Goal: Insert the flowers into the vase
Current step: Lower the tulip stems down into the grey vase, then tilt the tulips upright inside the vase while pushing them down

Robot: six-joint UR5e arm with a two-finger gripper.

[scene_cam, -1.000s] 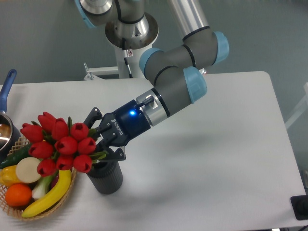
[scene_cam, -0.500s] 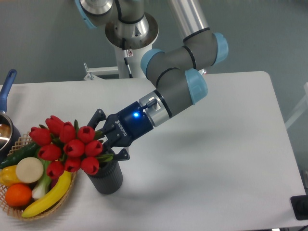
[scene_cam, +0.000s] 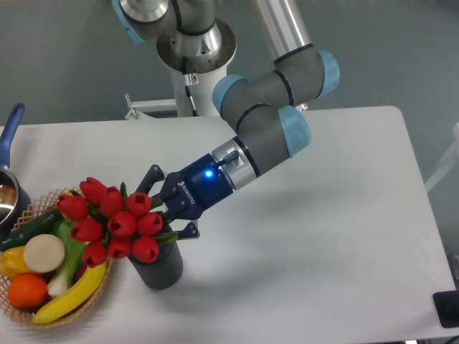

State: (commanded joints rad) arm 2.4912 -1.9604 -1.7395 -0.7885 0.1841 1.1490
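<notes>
You are looking down at a white table [scene_cam: 323, 236] with rounded corners, set against a flat grey-green wall [scene_cam: 64, 64]. The arm [scene_cam: 265, 107], grey with pale blue joint caps, rises from a round base [scene_cam: 193, 43] at the table's far edge and reaches down toward the near left. A blue light glows on its dark blue wrist [scene_cam: 208, 179].

The gripper [scene_cam: 163, 213] points left and downward, its black fingers [scene_cam: 152, 179] visible above and below the stems. The jaws are closed on the stems of the flowers [scene_cam: 115, 218], a bunch of red tulip buds with green leaves. The bunch tilts to the left, so the buds hang over the left side of the vase [scene_cam: 159, 266] and partly over the wicker basket [scene_cam: 43, 204]. The vase is a dark ribbed cylinder that stands upright on the table just beside the basket's right rim. The stem ends lie at or in its mouth; you cannot tell how deep they reach, because leaves and the lower finger cover the opening.

The basket holds a banana [scene_cam: 72, 290], an orange [scene_cam: 27, 290], a pale round piece [scene_cam: 43, 252], a dark green cucumber [scene_cam: 29, 229] and a leek-like stalk [scene_cam: 66, 258]. At the far left edge you see part of a pot [scene_cam: 8, 197] with a blue handle [scene_cam: 10, 129]. A black object [scene_cam: 448, 308] sits at the lower right edge, on the table.
</notes>
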